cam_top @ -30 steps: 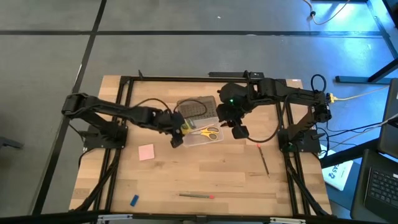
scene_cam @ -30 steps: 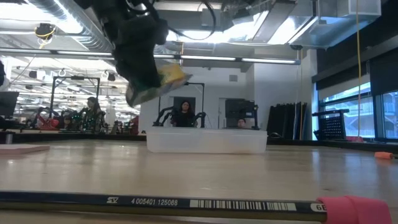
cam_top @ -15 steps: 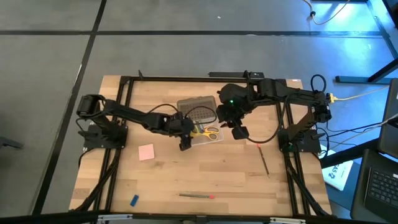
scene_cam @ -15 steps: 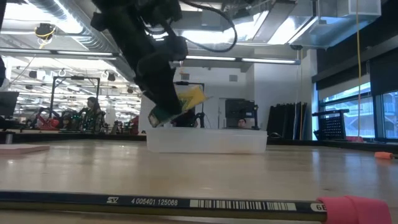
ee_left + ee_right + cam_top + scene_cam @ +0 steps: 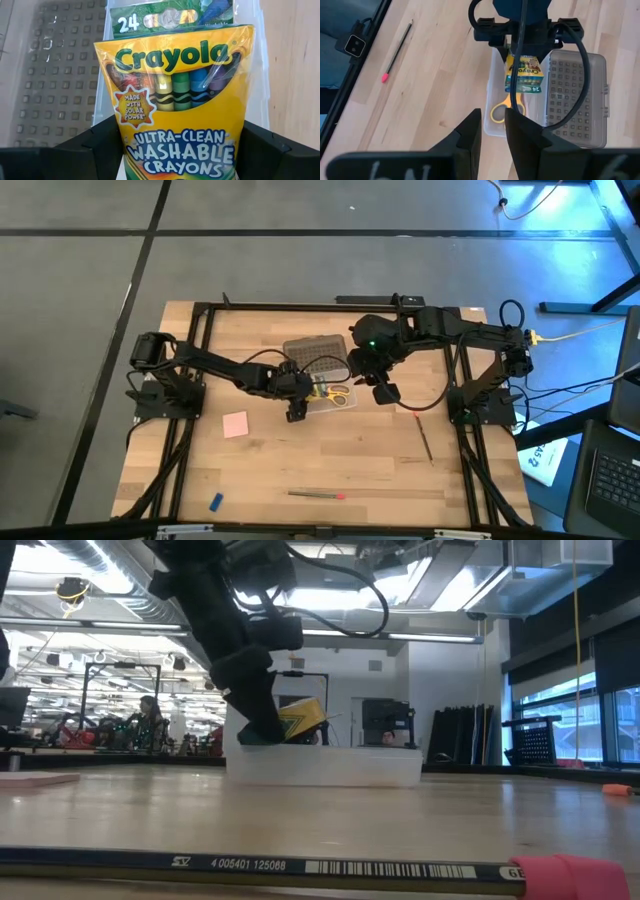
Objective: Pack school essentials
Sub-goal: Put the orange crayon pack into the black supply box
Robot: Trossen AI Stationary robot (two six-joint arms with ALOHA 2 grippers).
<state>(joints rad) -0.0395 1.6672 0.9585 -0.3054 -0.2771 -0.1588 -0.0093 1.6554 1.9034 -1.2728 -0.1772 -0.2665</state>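
My left gripper (image 5: 297, 402) (image 5: 182, 150) is shut on the green-yellow crayon box (image 5: 177, 100) (image 5: 301, 720) over the clear case (image 5: 338, 406) (image 5: 320, 766). The yellow-handled scissors (image 5: 336, 393) (image 5: 506, 111) lie inside that case. Its grey studded lid (image 5: 318, 354) lies open on the far side. The pink notepad (image 5: 235, 425), the blue eraser (image 5: 215, 501) and two pencils (image 5: 318, 494) (image 5: 425, 436) lie flat on the table. My right gripper (image 5: 385, 392) (image 5: 493, 120) hovers at the case's right end, open by a narrow gap and holding nothing. My left gripper pinches the crayon box near its bottom end (image 5: 135, 155), one finger (image 5: 102, 142) on each narrow side, across its width. The fingers come slanting down from the table's left. The box sits tilted at the case's rim; whether it touches the case, I cannot tell.
Black frame rails (image 5: 190, 380) run along the table's left, far and right sides. The wooden table (image 5: 340, 460) between the case and the near pencil is bare. Beyond the table the low view shows people (image 5: 296, 722) and other arms in the room.
My left gripper has carried the crayon box toward the table's right and down. The box was held well above the table; it is now at the clear case's rim and over its left part. The grip stayed shut on the box.
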